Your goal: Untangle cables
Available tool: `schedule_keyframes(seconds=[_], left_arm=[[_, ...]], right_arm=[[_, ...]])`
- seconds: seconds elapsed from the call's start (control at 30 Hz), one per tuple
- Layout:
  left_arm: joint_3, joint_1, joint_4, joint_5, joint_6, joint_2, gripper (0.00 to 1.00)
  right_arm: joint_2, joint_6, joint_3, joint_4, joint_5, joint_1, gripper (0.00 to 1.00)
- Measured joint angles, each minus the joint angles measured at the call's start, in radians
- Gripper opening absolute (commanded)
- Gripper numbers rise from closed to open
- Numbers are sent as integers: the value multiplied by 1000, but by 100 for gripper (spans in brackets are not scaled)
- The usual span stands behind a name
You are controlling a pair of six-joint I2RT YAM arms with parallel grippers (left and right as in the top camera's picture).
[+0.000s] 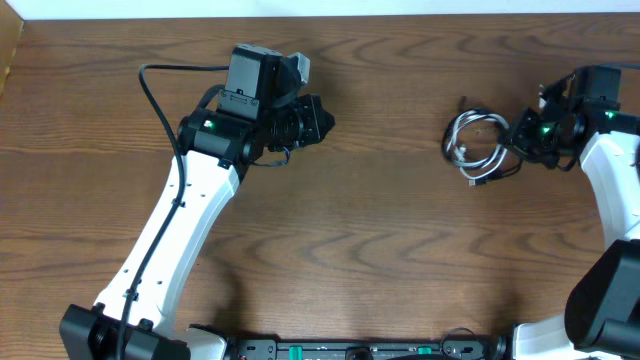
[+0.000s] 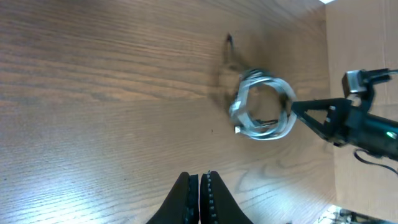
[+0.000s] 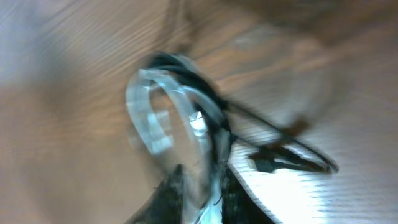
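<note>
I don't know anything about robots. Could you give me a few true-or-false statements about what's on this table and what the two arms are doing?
1. The cables hang as a small coil above a wooden table. True.
2. The left gripper holds the cables. False: its fingers are shut on nothing, well apart from the cables.
3. The right gripper is at the edge of the cables, with a white cord between its fingers. True, though the right wrist view is blurred.
4. The cables are all black. False: white and black cords are coiled together.
5. The cables are on the left arm's side. False: they are on the right arm's side.
</note>
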Motion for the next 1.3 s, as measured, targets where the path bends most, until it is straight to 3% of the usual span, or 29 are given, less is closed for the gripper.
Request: schedule_keyframes(seconds=[0.07,0.27,0.43,0.63,0.77,0.87,0.97,1.13,1.3], left_arm=[[0,2,0,-4,-5,0,7],[0,3,24,6,-56,0,8],[0,34,143,154,-74,0,7],[0,137,270,453,-122,0,7],[0,162,266,531,-149,-1,8],[2,152,158,484,-129,-2,8],[1,134,37,338,-109,-2,8],[0,115,-49,84,-100,-2,8],[0,115,-59,-14,-97,-2,9]], right_arm=[[-2,-56,37,-25,-84,2,43],[-66,-135,72,-69,-223,41,55],[-111,-172,73,-72,-274,108,56],[-136,-214,73,-35,-316,175,53],[-136,-172,73,-30,-180,190,48],[-133,-119,73,-35,1,200,42],[-95,-76,73,-33,121,222,38],[61,-34,73,16,183,281,32],[194,-8,72,89,199,329,28]])
